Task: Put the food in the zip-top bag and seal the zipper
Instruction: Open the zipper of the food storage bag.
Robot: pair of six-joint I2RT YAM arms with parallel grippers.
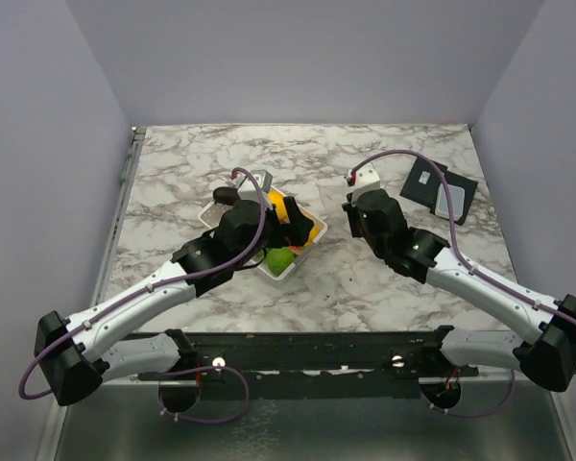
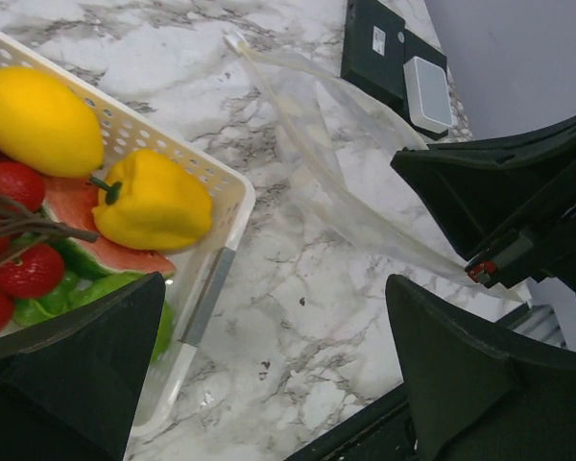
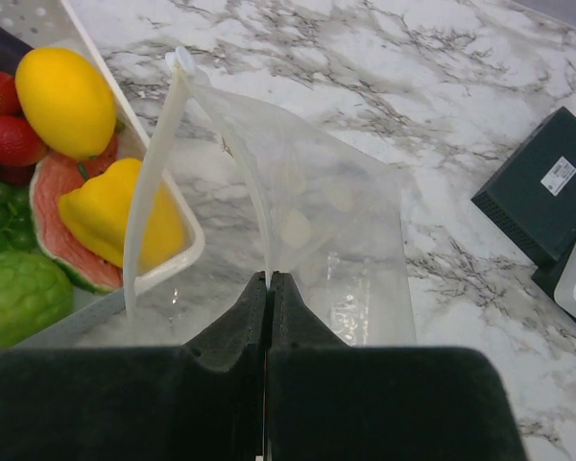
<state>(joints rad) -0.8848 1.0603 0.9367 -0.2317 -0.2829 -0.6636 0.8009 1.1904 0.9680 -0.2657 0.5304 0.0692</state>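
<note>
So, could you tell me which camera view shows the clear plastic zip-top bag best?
The right wrist view: the clear plastic zip-top bag sits close and central, mouth open, pinched by the right fingers. The left wrist view shows the bag obliquely; overhead it barely shows.

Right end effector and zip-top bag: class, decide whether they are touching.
Touching. The right wrist view shows the right end effector shut on an edge of the zip-top bag.
</note>
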